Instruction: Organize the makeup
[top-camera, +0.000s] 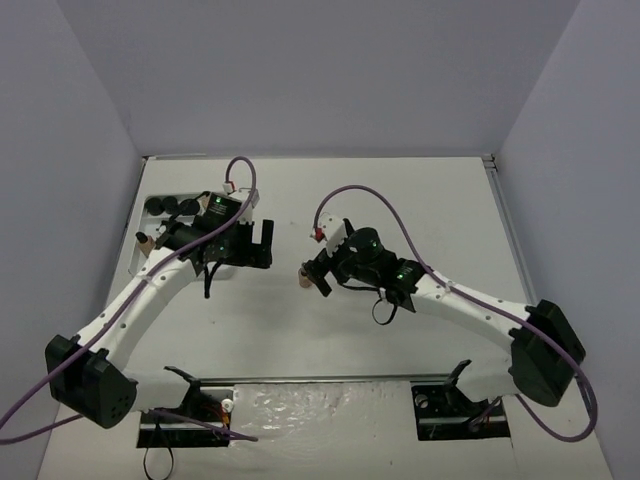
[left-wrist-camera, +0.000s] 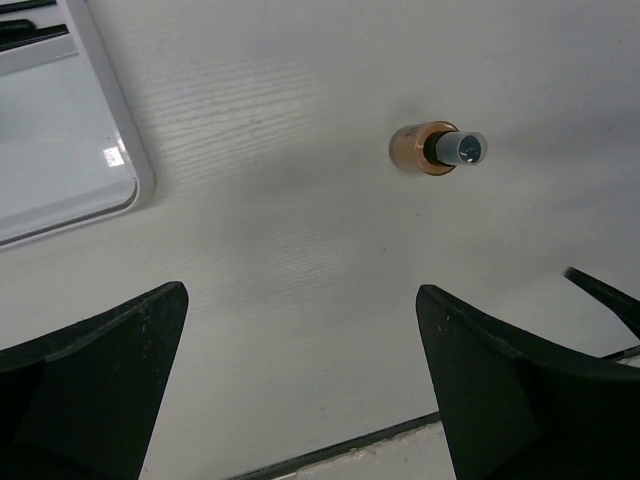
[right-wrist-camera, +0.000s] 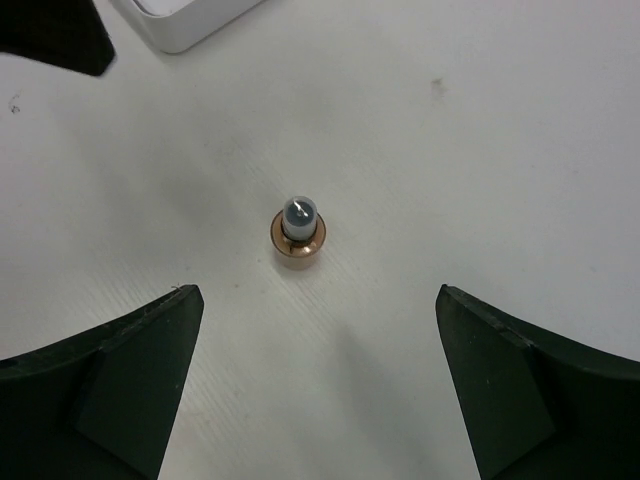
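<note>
Top view: over a white table (top-camera: 420, 200), the left hand (top-camera: 262, 238) hovers with its fingers spread and empty, just beside a white tray (top-camera: 138, 262) that lies to its left. Black pots (top-camera: 172, 207) sit at the tray's far end. The right hand (top-camera: 314, 274), also spread wide, faces a small tan bottle (top-camera: 302, 281) that stands on the table right at its fingertips.

Left wrist view: the left hand (left-wrist-camera: 302, 295) is wide open, with bare table between its fingers. The bottle (left-wrist-camera: 425, 148), copper-coloured with a grey cap, is ahead and to the right, and the tray (left-wrist-camera: 140, 185) corner is ahead to the left.

Right wrist view: the right hand (right-wrist-camera: 320, 295) gapes open and grips nothing. The bottle (right-wrist-camera: 298, 238) stands upright just ahead of the fingertips, centred between them and touching neither. The tray (right-wrist-camera: 190, 30) edge lies farther ahead to the left.
</note>
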